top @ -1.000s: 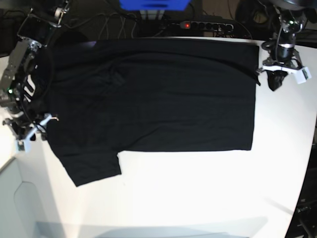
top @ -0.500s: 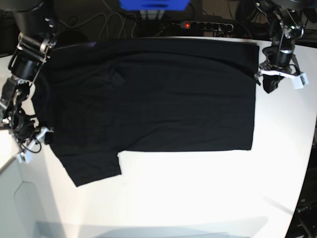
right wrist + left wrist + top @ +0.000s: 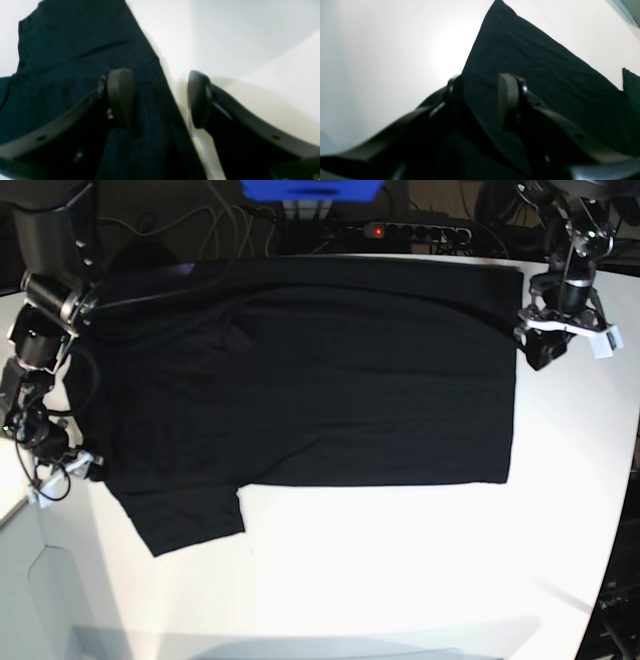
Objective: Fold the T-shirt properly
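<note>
Straddling the hem edge of the soft, matte black T-shirt (image 3: 532,75), the left gripper (image 3: 480,100) is standing parted, holding nothing. Right gripper (image 3: 160,97) is gaping over a side edge. From base, limp cloth is lying flat on the white table (image 3: 400,570); corners look best for pinching.

The black T-shirt (image 3: 310,380) lies spread flat, folded once lengthwise into a broad dark rectangle, matte and plain. In the base view its straight hem edge runs down the right side, and its long lower edge is clean and level. One short sleeve (image 3: 185,520) sticks out below at the lower left, lying flat. Soft creases show near the upper left of the body. From the left wrist view, a hem corner (image 3: 498,5) comes to a sharp point.
</note>
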`<state>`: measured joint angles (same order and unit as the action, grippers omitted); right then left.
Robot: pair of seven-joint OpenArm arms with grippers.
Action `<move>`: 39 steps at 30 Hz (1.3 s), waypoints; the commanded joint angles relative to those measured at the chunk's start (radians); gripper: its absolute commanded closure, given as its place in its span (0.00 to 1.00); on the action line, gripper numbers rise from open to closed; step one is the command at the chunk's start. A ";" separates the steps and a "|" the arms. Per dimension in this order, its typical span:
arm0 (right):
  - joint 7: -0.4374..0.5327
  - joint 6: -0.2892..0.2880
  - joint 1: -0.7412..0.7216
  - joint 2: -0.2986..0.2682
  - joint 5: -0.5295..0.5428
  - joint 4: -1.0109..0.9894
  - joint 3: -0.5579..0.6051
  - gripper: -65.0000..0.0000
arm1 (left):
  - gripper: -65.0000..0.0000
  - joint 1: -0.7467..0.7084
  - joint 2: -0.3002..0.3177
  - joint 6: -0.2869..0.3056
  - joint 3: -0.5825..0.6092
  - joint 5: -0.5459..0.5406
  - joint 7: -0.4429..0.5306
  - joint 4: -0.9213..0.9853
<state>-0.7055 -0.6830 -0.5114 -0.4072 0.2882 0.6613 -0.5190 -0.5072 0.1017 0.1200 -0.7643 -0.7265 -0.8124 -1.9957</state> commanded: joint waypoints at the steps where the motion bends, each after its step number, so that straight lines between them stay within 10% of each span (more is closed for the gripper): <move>1: 0.028 -0.015 -0.026 -0.020 0.015 0.001 -0.002 0.45 | 0.65 -0.006 0.010 0.007 -0.008 -0.012 0.017 -0.017; 33: -0.075 -0.015 0.029 0.006 0.013 -0.019 0.127 0.46 | 0.65 0.014 0.010 0.007 -0.002 -0.014 0.015 -0.017; 39: -0.070 -0.015 0.038 0.029 0.013 -0.019 0.129 0.67 | 0.65 0.015 0.010 0.007 -0.002 -0.014 0.015 -0.017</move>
<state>-0.6952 -0.6846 -0.4808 -0.3798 0.3489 0.6483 -0.3988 -0.4931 0.1017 0.1200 -0.7631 -0.7273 -0.8127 -1.9957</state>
